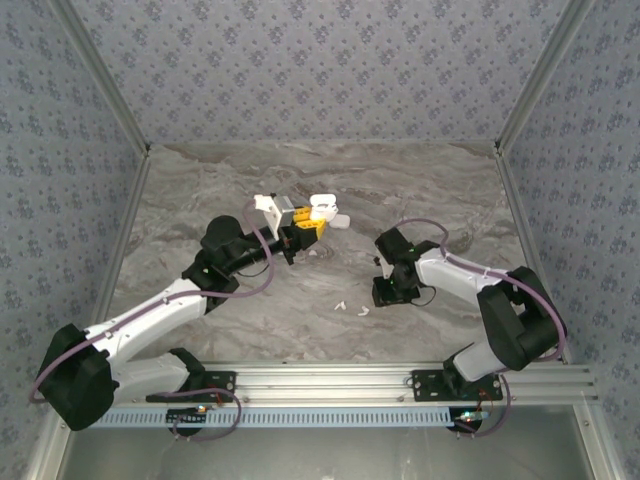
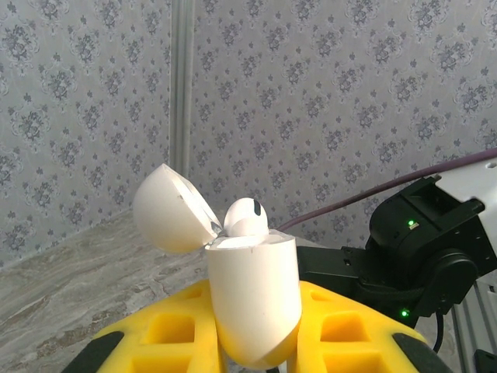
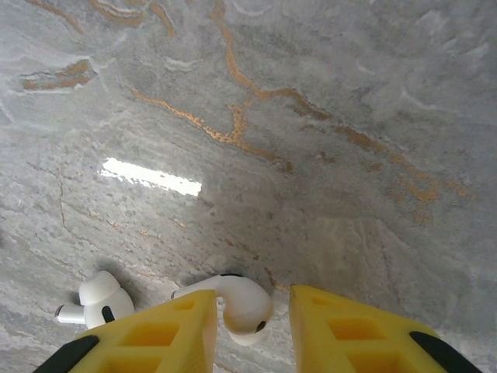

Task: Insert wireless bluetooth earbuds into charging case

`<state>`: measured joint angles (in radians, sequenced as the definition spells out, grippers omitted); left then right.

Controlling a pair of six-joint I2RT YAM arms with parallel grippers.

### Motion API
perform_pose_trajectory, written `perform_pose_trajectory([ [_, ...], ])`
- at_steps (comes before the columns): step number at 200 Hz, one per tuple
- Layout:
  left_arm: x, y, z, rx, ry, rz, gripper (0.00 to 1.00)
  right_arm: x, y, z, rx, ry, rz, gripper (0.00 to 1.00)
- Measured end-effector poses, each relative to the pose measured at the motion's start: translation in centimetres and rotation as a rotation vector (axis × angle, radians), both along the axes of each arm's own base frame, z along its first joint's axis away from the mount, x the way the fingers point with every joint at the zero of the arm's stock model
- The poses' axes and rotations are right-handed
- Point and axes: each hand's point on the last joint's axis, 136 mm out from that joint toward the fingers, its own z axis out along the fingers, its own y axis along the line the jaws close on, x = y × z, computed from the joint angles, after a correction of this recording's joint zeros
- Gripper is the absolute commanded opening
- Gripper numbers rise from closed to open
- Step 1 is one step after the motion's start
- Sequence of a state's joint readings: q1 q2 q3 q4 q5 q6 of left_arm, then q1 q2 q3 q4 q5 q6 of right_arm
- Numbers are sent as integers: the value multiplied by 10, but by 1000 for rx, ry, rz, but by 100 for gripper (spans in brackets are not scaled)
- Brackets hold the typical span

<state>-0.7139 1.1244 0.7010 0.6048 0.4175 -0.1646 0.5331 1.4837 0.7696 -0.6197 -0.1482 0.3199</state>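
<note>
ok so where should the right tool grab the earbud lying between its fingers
Take the earbud by its rounded head, straight down from above, the right tool astride it. It lies flat on the table, its thin stem stretched sideways, too slim to pinch.

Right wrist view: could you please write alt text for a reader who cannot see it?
A white earbud lies on the grey marble table between the two open yellow fingers of the right hand. A second white earbud lies on the table farther left in the picture, outside the fingers.
</note>
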Motion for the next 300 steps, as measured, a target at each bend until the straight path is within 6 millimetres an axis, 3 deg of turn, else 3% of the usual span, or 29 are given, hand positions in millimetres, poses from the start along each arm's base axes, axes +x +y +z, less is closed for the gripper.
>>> perform_pose_trajectory([
  [106,1,0,-1,2,2,3,0,4,8,-2,13,-27,16,24],
  [139,1,0,-1,1,3,7,0,9,2,14,-10,-99,28,21],
  [209,2,-1,-3,0,13,5,0,39,5,118,79,-483,124,20],
  [260,7,-8,-12,-3,47,-13,0,54,15,232,159,-910,297,20],
  [300,5,-20,-26,5,87,-80,0,56,28,298,178,-1146,447,20],
])
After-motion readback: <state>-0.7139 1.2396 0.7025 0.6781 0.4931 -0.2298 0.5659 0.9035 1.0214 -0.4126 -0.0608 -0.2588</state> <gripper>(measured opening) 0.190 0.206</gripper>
